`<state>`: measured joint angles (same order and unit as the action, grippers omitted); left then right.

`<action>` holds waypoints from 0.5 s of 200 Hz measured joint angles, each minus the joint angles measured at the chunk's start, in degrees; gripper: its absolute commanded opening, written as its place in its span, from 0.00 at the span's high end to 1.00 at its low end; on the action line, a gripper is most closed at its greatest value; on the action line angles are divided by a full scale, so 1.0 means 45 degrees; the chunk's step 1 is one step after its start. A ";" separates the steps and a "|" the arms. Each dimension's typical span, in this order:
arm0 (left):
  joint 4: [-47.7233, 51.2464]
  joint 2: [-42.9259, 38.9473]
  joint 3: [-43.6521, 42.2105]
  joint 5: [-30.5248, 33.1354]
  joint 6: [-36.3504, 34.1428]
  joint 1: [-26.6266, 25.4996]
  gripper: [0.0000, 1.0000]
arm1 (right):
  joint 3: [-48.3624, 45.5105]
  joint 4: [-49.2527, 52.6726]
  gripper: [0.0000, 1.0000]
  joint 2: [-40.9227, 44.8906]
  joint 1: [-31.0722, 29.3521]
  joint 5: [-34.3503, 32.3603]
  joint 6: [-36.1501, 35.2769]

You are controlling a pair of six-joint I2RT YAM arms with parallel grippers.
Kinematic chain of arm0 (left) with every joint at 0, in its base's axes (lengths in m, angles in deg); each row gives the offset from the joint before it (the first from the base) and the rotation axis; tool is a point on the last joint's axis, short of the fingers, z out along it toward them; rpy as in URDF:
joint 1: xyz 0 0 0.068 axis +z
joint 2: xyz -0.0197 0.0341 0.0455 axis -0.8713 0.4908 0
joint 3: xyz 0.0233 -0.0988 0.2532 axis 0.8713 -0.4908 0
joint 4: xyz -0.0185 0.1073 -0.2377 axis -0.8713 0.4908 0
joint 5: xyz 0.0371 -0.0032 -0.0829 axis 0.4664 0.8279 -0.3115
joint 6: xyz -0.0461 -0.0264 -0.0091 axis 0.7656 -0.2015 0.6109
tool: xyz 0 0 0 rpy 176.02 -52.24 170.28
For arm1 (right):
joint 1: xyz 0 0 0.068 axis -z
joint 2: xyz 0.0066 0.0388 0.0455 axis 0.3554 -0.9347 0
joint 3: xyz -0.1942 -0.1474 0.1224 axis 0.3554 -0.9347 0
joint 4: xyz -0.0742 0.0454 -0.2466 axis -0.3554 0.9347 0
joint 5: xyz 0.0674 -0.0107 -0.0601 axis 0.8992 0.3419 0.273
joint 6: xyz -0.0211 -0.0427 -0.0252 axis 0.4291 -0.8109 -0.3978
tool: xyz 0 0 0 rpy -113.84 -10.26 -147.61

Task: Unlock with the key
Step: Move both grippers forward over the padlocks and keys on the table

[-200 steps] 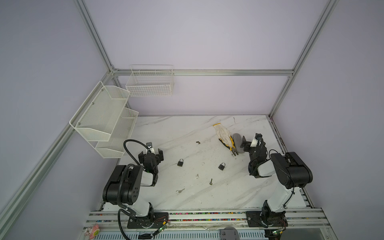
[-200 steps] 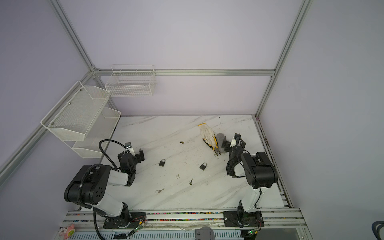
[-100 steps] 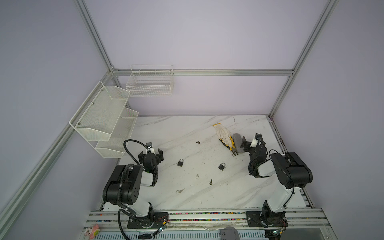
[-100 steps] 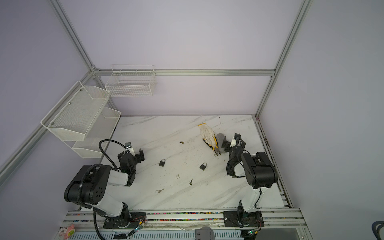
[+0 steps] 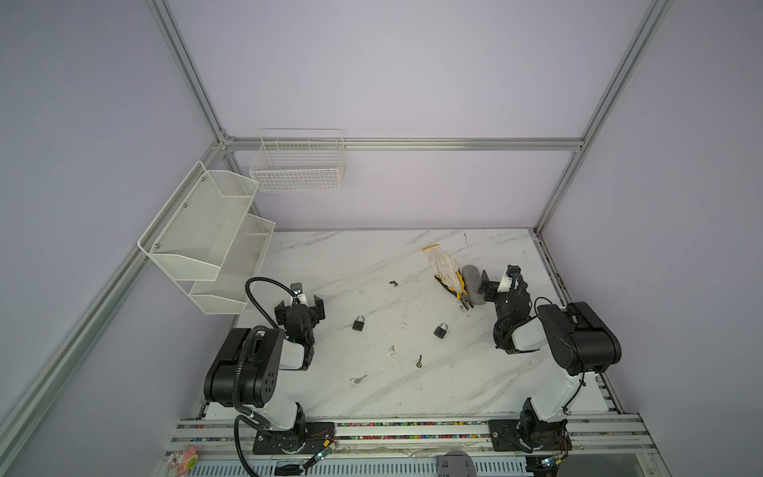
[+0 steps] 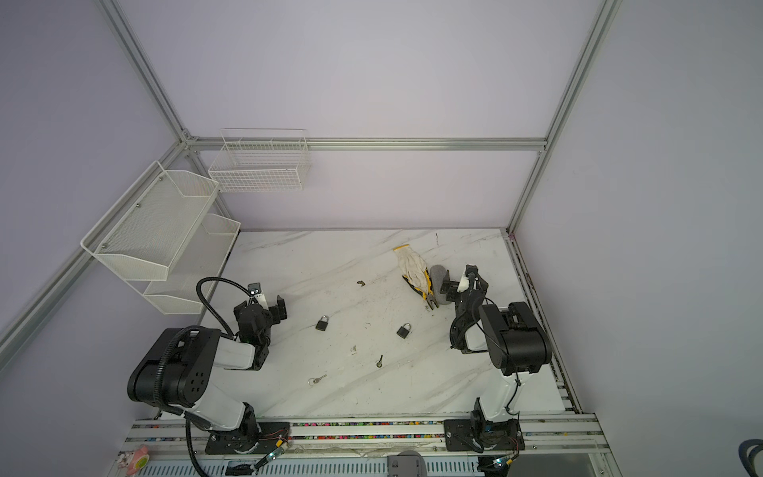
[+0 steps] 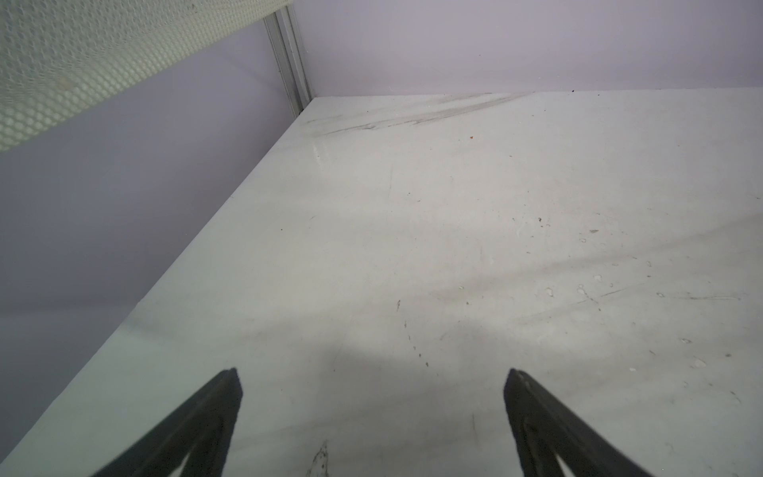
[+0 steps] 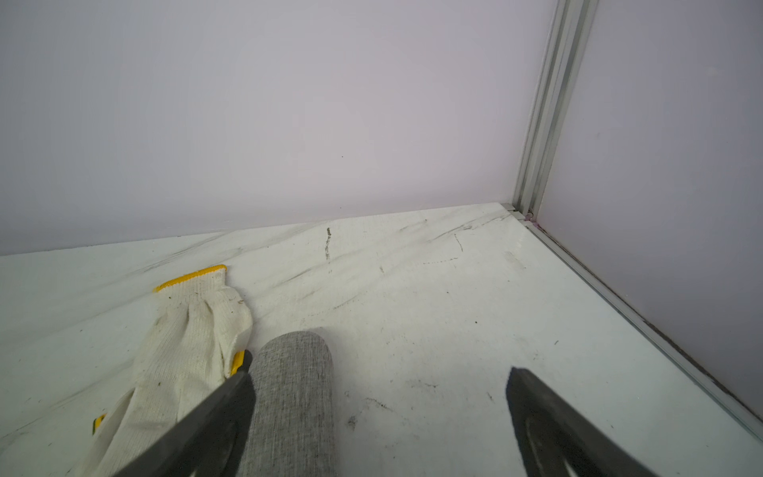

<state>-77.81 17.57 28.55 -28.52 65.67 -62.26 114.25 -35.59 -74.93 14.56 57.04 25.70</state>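
Note:
Two small dark padlocks lie on the marble table (image 5: pixel 371 256) in both top views, one left of centre (image 5: pixel 358 323) (image 6: pixel 323 323) and one right of centre (image 5: pixel 441 331) (image 6: pixel 404 330). A silver key on a ring (image 5: pixel 357 379) (image 6: pixel 316 379) lies nearer the front edge. A darker key (image 5: pixel 419 361) (image 6: pixel 379 361) lies between the padlocks and the front. My left gripper (image 5: pixel 299 307) (image 7: pixel 373 371) stands open and empty over bare table, left of the left padlock. My right gripper (image 5: pixel 498 277) (image 8: pixel 380 371) is open at the right. Neither wrist view shows a padlock or key.
A grey fabric cylinder (image 8: pixel 291 396) (image 5: pixel 472 285) lies on the table just left of the right gripper, beside a white glove (image 8: pixel 186 342) (image 5: pixel 444 264) and yellow-handled pliers (image 5: pixel 454 289). White mesh shelves (image 5: pixel 206 239) and a wire basket (image 5: pixel 297 165) hang on the left and back walls.

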 measured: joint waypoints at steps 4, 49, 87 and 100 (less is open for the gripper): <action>-0.0005 0.0000 0.0000 0.0010 0.0000 0.0000 0.00 | 0.0000 0.0000 0.03 0.0000 0.0000 -0.0005 -0.0005; 0.0495 -0.0491 0.0005 0.0267 0.0136 0.0000 0.00 | -0.0418 -0.0384 0.03 0.0238 -0.0005 -0.0214 -0.0010; 0.0612 -0.1239 0.0005 0.0253 0.0102 0.0000 0.00 | -0.0491 0.0393 0.03 0.1812 0.0000 -0.0379 0.0000; 0.1132 -0.2137 0.0005 0.0243 0.0131 -0.0005 0.00 | -0.0219 0.1239 0.03 0.2603 0.0000 -0.0442 0.0248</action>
<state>-72.72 7.95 28.57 -27.43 66.26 -62.28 113.27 -30.01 -63.21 14.56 55.05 26.81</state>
